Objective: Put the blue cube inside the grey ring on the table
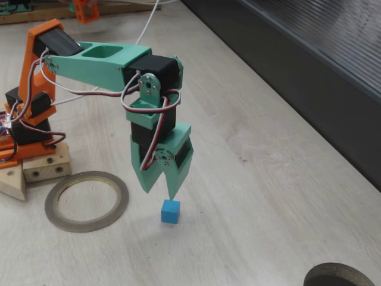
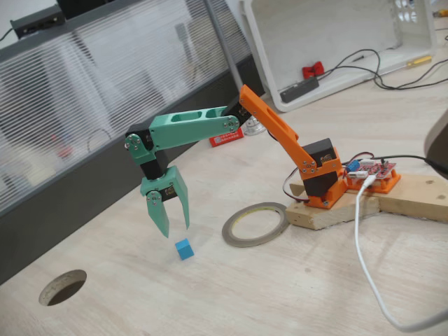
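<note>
Your tool (image 1: 159, 193) (image 2: 174, 230) hangs tips-down just above the cube (image 1: 170, 211) (image 2: 184, 248), fingers spread apart and holding nothing. The cube sits on the counter (image 1: 262, 179) (image 2: 231, 294), outside the ring (image 1: 87, 201) (image 2: 255, 225), which lies flat nearby, beside the arm's wooden base (image 1: 41, 167).

blue cube (image 1: 170, 211), grey ring (image 1: 87, 201) — yellowish inside, green gripper (image 1: 159, 192), pale wood-grain table (image 1: 262, 196)
</note>
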Tool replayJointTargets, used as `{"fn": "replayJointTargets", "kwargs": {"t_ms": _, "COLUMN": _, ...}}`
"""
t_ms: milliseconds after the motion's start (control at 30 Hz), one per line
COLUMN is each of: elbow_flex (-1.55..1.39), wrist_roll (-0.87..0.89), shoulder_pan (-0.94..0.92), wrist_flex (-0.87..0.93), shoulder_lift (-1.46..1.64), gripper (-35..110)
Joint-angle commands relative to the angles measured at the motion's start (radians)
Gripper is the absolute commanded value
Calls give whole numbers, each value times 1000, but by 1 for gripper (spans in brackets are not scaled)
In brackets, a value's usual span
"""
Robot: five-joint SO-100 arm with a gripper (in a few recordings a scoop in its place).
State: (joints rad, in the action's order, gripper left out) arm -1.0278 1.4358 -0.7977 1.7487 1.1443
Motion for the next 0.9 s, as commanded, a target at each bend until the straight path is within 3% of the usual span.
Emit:
{"fn": "replayJointTargets", "kwargs": {"t_ms": 0, "elbow_flex": 11, "wrist_roll": 12, "shoulder_pan": -11, "wrist_flex": 14, "shoulder_lift": -20, "gripper": 31}}
{"fn": "replayJointTargets", "kwargs": {"t_ms": 867, "elbow_flex": 25, "wrist_roll": 12, "shoulder_pan": -11, "wrist_flex": 11, "shoulder_lift": -100, "gripper": 31}}
